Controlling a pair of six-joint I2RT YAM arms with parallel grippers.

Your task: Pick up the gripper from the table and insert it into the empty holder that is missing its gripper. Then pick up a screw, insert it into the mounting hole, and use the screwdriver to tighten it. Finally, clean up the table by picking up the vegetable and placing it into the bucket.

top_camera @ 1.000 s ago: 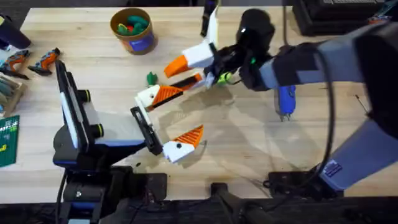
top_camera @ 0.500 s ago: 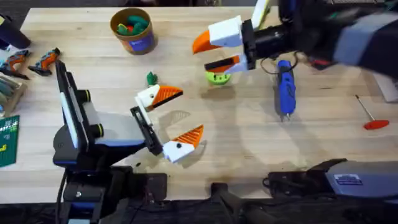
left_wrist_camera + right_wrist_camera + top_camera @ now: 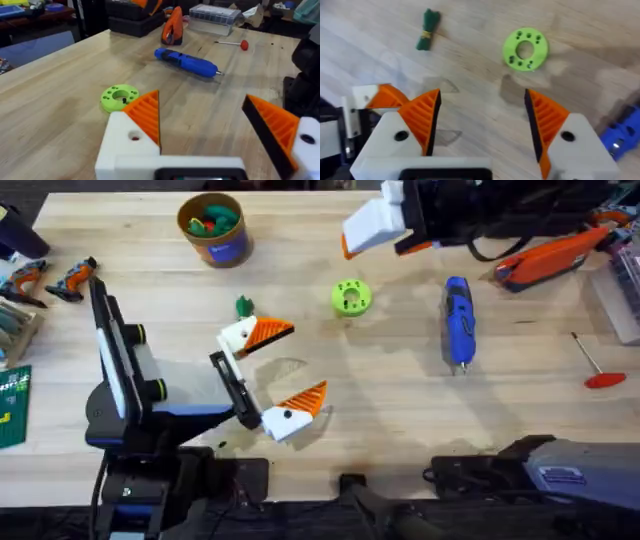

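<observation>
My left gripper (image 3: 283, 372) rests open near the table's middle. Its two white holder blocks (image 3: 240, 335) each carry an orange ribbed wedge (image 3: 270, 331). In the left wrist view the same fingers (image 3: 145, 117) stand wide apart with nothing between them. My right gripper (image 3: 385, 235) hangs open and empty at the far edge. Its wrist view looks down past its fingertips (image 3: 422, 117) onto the table. The blue screwdriver (image 3: 458, 320) lies right of centre. The small green vegetable (image 3: 244, 306) lies just beyond the left gripper's far jaw. The brown bucket (image 3: 212, 227) stands at the back left.
A lime-green disc (image 3: 350, 297) with holes lies between the vegetable and the screwdriver. At the right lies a thin rod with a red handle (image 3: 595, 367), with an orange-and-black hand tool (image 3: 548, 260) behind it. Small tools (image 3: 45, 280) lie at the left edge.
My right gripper has drawn back from the left arm's far jaw, up and to the far edge of the table, uncovering the green disc. The left arm has not moved.
</observation>
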